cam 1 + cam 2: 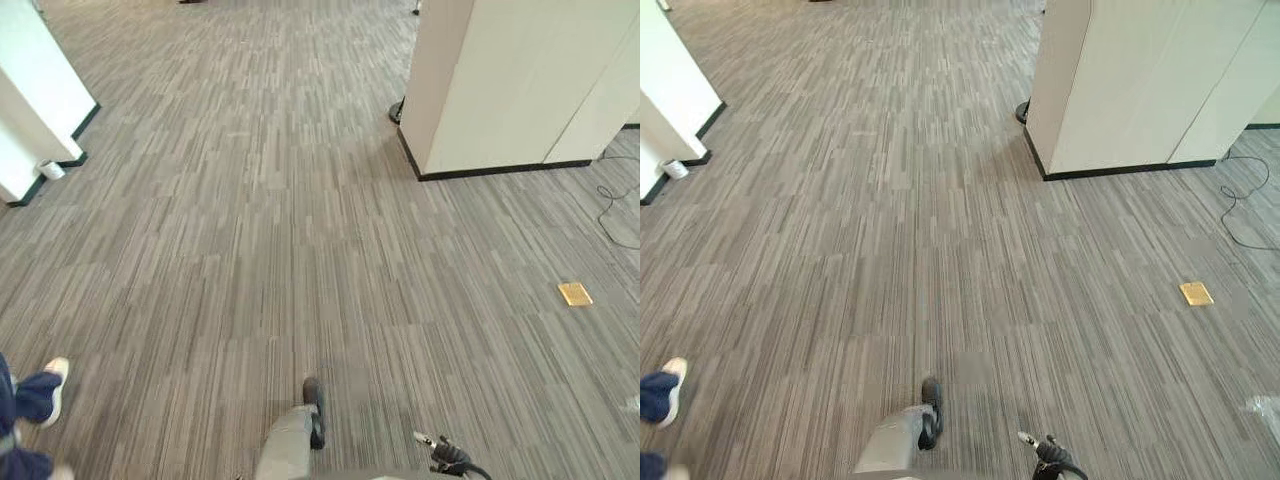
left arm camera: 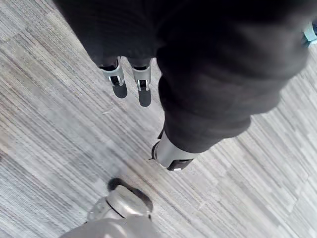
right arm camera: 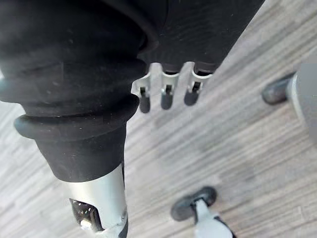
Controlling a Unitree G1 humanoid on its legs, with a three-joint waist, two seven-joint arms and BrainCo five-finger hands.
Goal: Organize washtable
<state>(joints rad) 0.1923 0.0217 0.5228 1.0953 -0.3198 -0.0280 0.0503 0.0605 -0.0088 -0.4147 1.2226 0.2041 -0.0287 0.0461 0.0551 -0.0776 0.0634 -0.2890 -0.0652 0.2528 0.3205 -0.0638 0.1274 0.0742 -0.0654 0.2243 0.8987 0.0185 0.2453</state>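
My left hand hangs over grey striped carpet, its fingers relaxed and holding nothing, the thumb apart from them. My right hand also hangs above the carpet with its fingers loose and empty, the thumb off to the side. In the eye views, open carpeted floor stretches ahead.
A white pillar with a black base stands ahead on the right. A white wall corner is at the left, with a small white object at its foot. A flat yellow piece lies on the floor to the right. A person's shoe is at lower left.
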